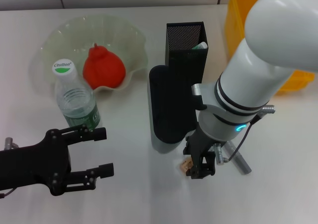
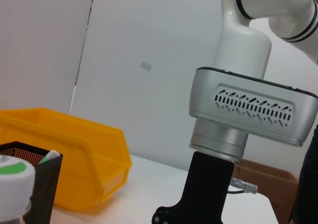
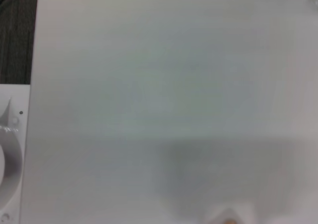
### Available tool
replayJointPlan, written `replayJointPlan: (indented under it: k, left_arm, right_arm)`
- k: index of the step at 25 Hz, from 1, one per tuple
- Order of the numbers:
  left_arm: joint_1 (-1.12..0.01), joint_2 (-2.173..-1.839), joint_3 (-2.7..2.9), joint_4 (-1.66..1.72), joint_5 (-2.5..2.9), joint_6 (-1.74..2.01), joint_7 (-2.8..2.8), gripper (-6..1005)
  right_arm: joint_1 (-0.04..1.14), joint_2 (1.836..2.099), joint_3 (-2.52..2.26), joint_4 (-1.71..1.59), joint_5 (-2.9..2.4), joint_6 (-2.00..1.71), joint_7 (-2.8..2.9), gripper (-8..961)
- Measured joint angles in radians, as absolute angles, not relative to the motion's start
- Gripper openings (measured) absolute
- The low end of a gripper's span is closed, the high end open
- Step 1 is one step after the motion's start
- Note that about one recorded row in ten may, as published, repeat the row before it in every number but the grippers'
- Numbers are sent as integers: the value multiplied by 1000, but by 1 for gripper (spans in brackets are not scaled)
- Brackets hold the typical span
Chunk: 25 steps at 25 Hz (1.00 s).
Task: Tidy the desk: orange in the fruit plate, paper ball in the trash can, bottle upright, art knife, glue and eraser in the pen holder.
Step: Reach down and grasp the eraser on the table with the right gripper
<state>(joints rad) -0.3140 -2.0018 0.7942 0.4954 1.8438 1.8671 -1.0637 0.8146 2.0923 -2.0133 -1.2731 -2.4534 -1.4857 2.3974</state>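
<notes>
While the small tan eraser (image 1: 186, 165) lies on the white surface (image 1: 134, 184) just in front of the black oblong case (image 1: 185, 60), the right claw (image 1: 201, 168) points straight down at it, part open just above the surface by its right edge. Its long axis cannot be made out. The bottle (image 1: 74, 97) stands upright beside the fruit plate (image 1: 129, 45) holding the orange (image 1: 102, 67). The left claw (image 1: 99, 152) hovers released, pointing right.
</notes>
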Motion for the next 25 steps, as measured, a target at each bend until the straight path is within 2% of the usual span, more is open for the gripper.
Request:
replayJointPlan:
  k: [16, 25]
  left_arm:
    - [-307, -2005, 795, 494, 1845, 1870, -1071, 784]
    - [-306, -2005, 795, 494, 1845, 1870, -1072, 784]
  right_arm:
    - [827, 2092, -2062, -1244, -2454, -1443, 2393, 438]
    - [826, 2092, -2063, -1239, -2454, -1440, 2393, 379]
